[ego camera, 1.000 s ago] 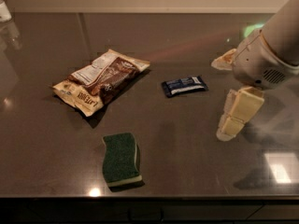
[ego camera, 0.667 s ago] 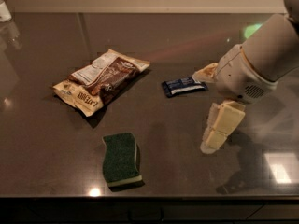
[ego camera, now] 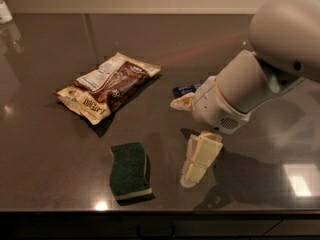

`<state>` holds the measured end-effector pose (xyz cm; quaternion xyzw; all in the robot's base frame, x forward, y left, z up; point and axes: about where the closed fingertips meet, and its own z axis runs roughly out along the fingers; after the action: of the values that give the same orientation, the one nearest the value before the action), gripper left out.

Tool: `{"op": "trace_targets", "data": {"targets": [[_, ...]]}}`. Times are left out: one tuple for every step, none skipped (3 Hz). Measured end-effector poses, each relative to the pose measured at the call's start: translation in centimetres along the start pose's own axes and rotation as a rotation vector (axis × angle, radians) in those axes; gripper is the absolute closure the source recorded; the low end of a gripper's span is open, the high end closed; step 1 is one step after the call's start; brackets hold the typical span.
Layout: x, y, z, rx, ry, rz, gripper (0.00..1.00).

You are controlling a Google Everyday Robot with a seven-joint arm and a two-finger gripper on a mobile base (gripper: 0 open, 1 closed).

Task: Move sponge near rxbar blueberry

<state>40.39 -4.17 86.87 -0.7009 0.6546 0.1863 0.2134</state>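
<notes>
The sponge (ego camera: 131,170), dark green on top with a pale yellow layer below, lies flat near the table's front edge. The rxbar blueberry (ego camera: 185,89), a dark blue wrapper, lies behind it to the right, and my arm hides most of it. My gripper (ego camera: 190,132) hangs just right of the sponge, open and empty. One cream finger (ego camera: 200,159) points down beside the sponge. The other finger (ego camera: 182,102) sits close in front of the bar. The gripper touches neither object.
A crinkled brown-and-tan snack bag (ego camera: 107,86) lies at the left centre of the dark table (ego camera: 60,149). A white-capped bottle (ego camera: 5,11) stands at the far left corner. My large white arm (ego camera: 270,69) covers the right side.
My arm has swung left and toward the front. The gripper now sits close beside the sponge, and the arm covers most of the blue bar. The objects have not moved.
</notes>
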Motion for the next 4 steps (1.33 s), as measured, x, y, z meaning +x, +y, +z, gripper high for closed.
{"op": "trace_targets", "data": {"targets": [[-1.9, 0.3, 2.6, 0.009, -0.023, -0.050, 0.00], [-3.6, 0.8, 4.5, 0.005, -0.032, -0.091, 0.00], [-4.9, 1.8, 6.2, -0.024, -0.044, -0.116, 0.00], [-5.6, 2.7, 7.5, -0.052, -0.042, -0.120, 0.00]]}}
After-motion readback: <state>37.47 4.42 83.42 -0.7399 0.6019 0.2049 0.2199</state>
